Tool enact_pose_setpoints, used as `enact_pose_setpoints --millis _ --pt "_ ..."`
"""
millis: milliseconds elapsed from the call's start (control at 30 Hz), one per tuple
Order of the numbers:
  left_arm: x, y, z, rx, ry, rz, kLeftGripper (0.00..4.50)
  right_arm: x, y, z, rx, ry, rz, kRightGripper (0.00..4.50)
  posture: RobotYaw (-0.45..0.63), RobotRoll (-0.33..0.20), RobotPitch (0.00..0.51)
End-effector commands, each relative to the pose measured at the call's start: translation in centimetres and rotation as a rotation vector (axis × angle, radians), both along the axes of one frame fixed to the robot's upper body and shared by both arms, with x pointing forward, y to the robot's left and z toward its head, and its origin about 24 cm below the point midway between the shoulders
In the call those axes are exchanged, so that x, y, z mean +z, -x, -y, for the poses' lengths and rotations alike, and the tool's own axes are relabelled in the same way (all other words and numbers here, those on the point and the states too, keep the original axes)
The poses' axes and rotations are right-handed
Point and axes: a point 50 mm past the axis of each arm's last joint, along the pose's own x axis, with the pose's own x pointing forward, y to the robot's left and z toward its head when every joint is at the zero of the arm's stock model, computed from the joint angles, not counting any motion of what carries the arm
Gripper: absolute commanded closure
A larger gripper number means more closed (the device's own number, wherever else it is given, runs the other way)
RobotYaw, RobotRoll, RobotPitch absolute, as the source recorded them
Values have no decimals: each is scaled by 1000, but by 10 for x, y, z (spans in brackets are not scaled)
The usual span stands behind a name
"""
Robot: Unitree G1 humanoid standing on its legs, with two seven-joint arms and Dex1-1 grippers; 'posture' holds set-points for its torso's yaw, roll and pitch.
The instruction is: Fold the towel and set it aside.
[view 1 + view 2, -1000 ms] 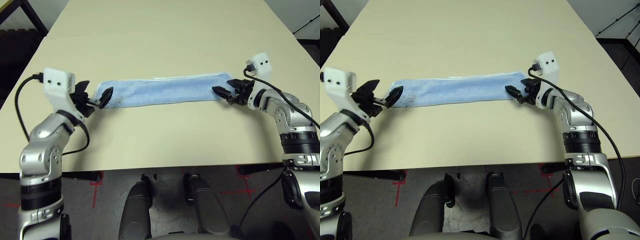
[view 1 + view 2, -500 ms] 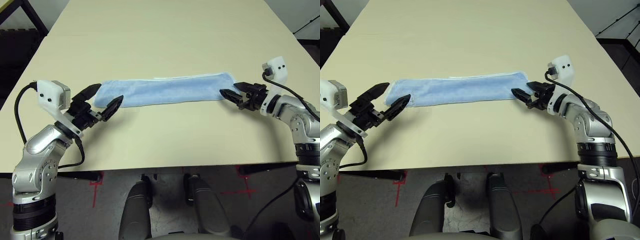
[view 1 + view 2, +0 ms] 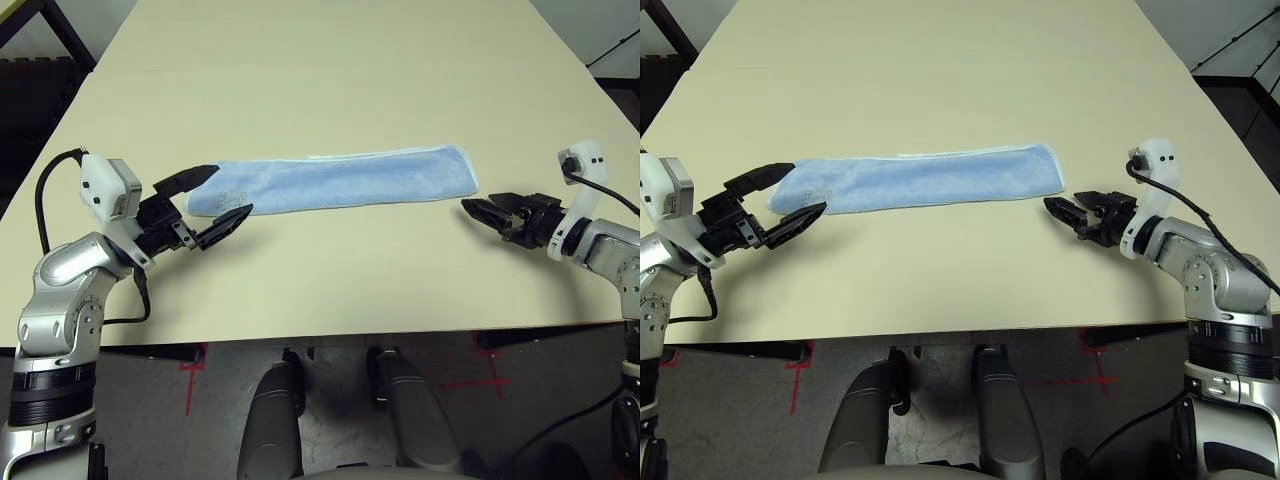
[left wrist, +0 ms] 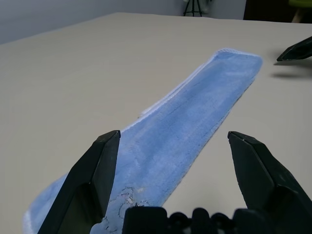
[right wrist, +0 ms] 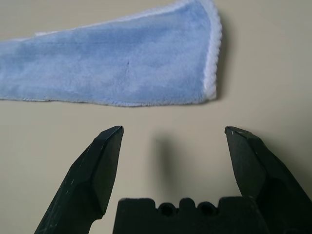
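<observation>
- across the wide, pale cream table point(image 3: 330, 270), the work lies well within reach, the bare surface in front of it leaving room for another fold.
- near the middle of that table is the towel, a light-blue terry cloth with white edging point(image 3: 340, 182), lying as a long, narrow strip from the robot's left to its right. it has kept its place and shape over the last second, so drawing the arms back has not dragged it.
- by the strip's left end, the black two-fingered left tool point(image 3: 234, 187) stands wide and holds nothing. it has drawn back a little toward the robot, its fingers about the end without pinching it.
- just beside the strip's right end, the matching right tool point(image 5: 173, 128) is also wide and empty. a second ago it reached over that end; now it has slid outward and nearer the robot, baring the corner.
- along that right end, the white stitched edging point(image 5: 212, 53) is now uncovered. i judge the lengthwise folding to be done, with folding the strip shorter likely next, then setting it aside; a shallow pinch there might catch only the top layer and open the fold.
</observation>
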Motion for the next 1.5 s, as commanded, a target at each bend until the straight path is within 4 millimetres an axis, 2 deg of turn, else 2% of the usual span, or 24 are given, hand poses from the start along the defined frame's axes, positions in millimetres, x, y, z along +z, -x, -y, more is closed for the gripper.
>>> enact_pose_setpoints --millis 33,333,633,1133,1233,1500 --pt "-5 0 2 -22 -33 -12 33 -2 0 -1 -61 -68 -62 0 -209 0 249" --pt "-2 -3 -2 -9 -45 -5 33 -9 -20 -15 -163 -191 -136 0 -195 0 251" --pt "1 -2 -8 21 -54 -6 33 -17 -38 -28 -223 -202 -142 0 -175 0 250" --pt "1 -5 -8 24 -71 -6 33 -30 -51 -42 -248 -187 -149 0 -173 0 248" --pt "1 -5 -9 30 -72 -4 0 -32 -51 -40 -254 -171 -150 595 -172 0 246" --pt "0 -7 -10 34 -72 -2 0 -33 -53 -36 -261 -147 -139 3782 -176 0 241"
